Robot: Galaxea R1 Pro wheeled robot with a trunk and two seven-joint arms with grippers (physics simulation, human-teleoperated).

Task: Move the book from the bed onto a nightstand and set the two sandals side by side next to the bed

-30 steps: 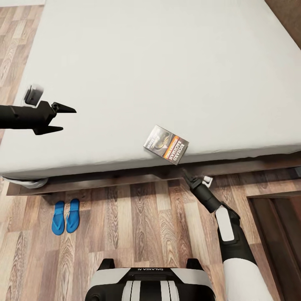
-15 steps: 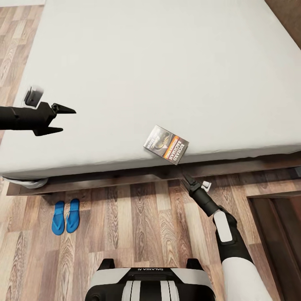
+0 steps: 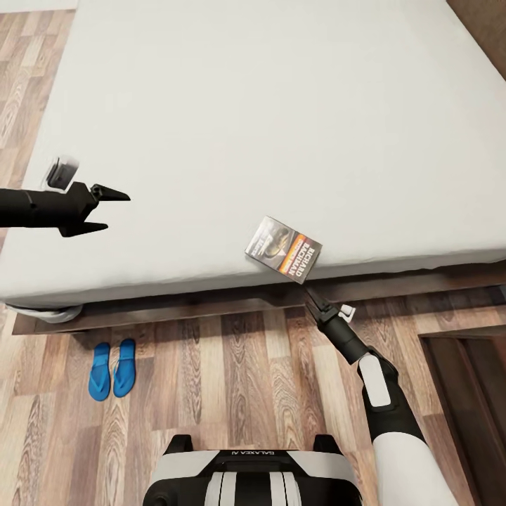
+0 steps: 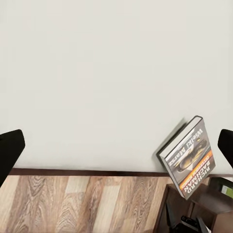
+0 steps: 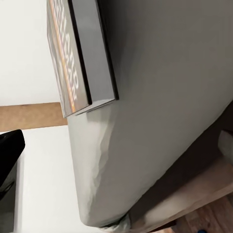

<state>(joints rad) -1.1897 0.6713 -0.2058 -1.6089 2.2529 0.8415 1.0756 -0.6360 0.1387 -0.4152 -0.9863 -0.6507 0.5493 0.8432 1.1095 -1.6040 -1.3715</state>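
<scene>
Our right hand (image 3: 308, 292) points up toward the near edge of the bed (image 3: 281, 105), its tip just below the book (image 3: 284, 249); from the head view we cannot tell whether its fingers are spread or closed. Our left hand (image 3: 107, 209) hovers over the mattress at about 9 o'clock from the book, well apart from it, with its two dark fingers set wide.

The book is a thick hardcover with a dark grey cover, an orange band and white lettering along one side. It lies flat on the pale mattress right at the near edge, one corner reaching the rim and slightly overhanging it. Its long axis runs on a diagonal, roughly from 10 o'clock to 4 o'clock in the head view, with the orange-banded side toward 4 o'clock, facing our right arm.

The two blue sandals (image 3: 112, 368) lie side by side on the wood floor (image 3: 232, 379) beside the bed frame, at about 8 o'clock from the book, toes pointing away from the bed.
</scene>
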